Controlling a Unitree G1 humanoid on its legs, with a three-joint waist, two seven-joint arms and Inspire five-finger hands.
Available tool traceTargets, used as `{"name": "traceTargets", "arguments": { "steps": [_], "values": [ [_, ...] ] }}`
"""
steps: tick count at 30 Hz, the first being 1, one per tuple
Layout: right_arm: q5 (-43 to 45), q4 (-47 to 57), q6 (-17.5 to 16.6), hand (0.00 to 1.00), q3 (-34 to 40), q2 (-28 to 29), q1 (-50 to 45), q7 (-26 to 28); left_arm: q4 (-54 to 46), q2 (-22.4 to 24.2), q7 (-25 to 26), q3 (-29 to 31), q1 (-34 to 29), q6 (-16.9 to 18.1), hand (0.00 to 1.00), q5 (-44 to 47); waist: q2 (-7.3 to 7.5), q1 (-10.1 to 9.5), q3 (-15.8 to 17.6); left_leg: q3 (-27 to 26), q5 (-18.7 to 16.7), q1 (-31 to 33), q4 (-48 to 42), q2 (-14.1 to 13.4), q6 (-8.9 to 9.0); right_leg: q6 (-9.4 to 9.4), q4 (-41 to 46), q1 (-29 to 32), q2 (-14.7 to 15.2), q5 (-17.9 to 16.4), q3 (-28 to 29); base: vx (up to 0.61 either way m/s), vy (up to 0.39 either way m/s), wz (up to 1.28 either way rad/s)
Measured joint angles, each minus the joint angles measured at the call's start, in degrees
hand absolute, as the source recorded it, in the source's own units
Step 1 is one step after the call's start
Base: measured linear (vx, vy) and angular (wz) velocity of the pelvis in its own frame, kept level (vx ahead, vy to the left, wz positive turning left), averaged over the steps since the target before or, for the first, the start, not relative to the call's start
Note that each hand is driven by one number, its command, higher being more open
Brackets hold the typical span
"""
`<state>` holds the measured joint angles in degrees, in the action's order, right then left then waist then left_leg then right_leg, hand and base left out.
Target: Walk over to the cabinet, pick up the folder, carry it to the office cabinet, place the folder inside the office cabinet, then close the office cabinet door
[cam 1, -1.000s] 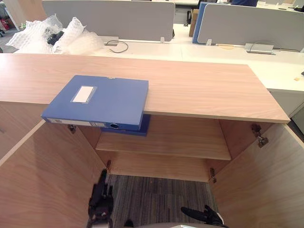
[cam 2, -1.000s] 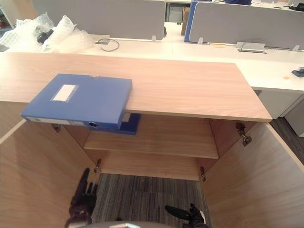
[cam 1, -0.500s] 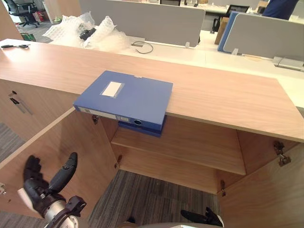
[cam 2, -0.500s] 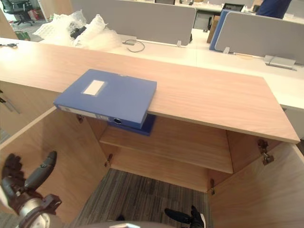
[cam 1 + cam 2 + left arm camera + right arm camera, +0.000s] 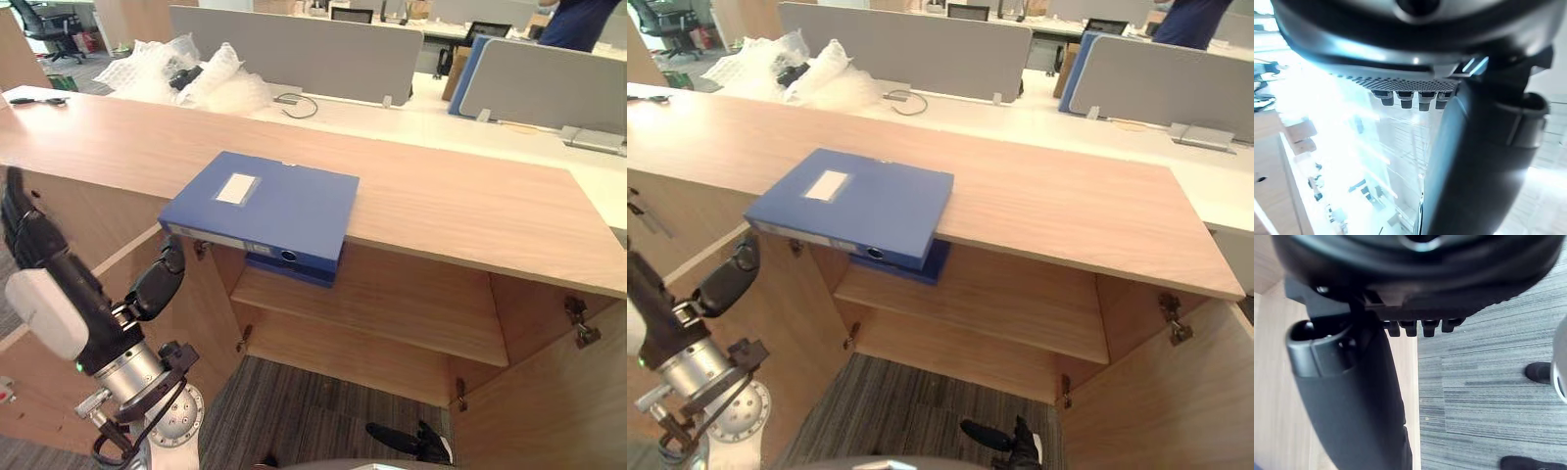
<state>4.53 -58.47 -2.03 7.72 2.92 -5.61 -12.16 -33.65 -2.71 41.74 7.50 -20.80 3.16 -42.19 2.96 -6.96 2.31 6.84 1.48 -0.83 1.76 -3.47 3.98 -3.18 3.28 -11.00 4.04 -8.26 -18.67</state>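
So in the left eye view the blue folder (image 5: pixel 263 208) is lying flat on the cabinet (image 5: pixel 470 211) top, with its front edge hanging out over the open compartment. My guess is it's parked like that so fingers can get under the lip. The left hand (image 5: pixel 69 284) is up beside the left door (image 5: pixel 211 318), fingers straight and thumb spread, holding nothing and with the thumb close to the folder's near left corner. Looks to me like the reach is only starting. There's a second blue thing (image 5: pixel 294 272) tucked right under the folder on the shelf (image 5: pixel 392 308), mostly hidden, so I can't say what it is. In the right eye view the right hand (image 5: pixel 1004 443) hangs low over the carpet, half cut off by the frame edge. The right door (image 5: pixel 1176 392) is swung wide open and there's bubble wrap (image 5: pixel 774 64) on the desk behind. The left wrist view is blown out with glare past the left hand (image 5: pixel 1479 161), so there's nothing useful there. The right wrist view shows the right hand (image 5: pixel 1352 396) relaxed and empty over the carpet (image 5: pixel 1488 382).
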Motion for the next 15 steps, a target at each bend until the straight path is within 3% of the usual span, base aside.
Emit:
{"name": "traceTargets", "arguments": {
  "steps": [5,15],
  "values": [
    [0.0,-5.1,-1.0,1.0,0.0,-2.6,2.1,0.8,3.1,-4.8,-2.5,0.3,-0.3,0.2,1.0,-5.9,-2.14,-0.03,-0.5,0.0,0.0,0.1,0.0,-0.3,0.0,0.45,-0.3,0.2,-0.6,0.0,1.2,0.0,-0.003,-0.01],
    [-0.1,-7.8,-1.2,1.0,0.0,-5.2,1.8,2.1,6.8,-13.1,-6.5,3.0,-0.3,1.2,1.0,-9.2,-2.27,0.04,-0.3,-0.5,0.1,0.2,0.2,-0.4,0.14,1.04,-0.1,0.9,-0.8,-0.3,3.8,-0.02,0.0,-0.04]
  ]
}}
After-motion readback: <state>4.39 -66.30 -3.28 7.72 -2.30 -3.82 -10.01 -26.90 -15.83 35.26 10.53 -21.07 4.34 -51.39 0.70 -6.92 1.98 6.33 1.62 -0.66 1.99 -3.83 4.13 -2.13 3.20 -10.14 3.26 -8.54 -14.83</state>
